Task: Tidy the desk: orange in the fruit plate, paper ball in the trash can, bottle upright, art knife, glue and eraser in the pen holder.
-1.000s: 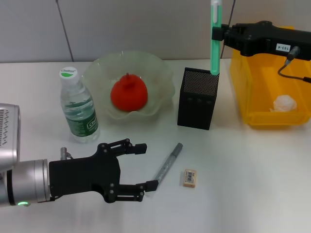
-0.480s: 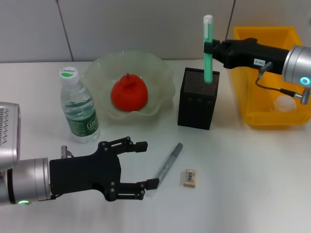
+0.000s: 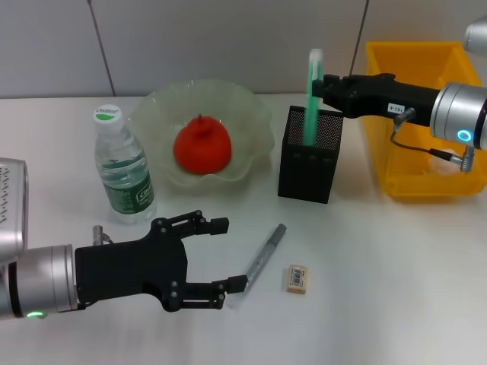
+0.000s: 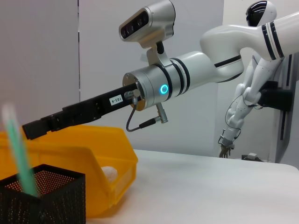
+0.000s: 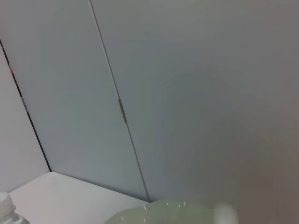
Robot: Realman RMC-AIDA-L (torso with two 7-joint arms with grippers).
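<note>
A: Where do we stand at the pen holder (image 3: 310, 154)?

B: Our right gripper (image 3: 320, 84) hangs over its far rim, jaws just letting go of the green glue stick (image 3: 311, 97), whose lower end is inside the mesh.

A: And nearer us?

B: Our left gripper (image 3: 223, 255) hovers low over the tabletop (image 3: 380, 274), jaws apart, tips beside the grey art knife (image 3: 262, 255). The eraser (image 3: 297, 278) lies just right of it, with open tabletop beyond.

A: Everything else?

B: The orange (image 3: 202, 145) sits in the fruit plate (image 3: 251, 106), the bottle (image 3: 122, 169) upright on its left, the trash can (image 3: 415, 114) far right.

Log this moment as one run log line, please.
right gripper: releasing green stick into pen holder | left gripper: open by art knife | eraser: on desk
</note>
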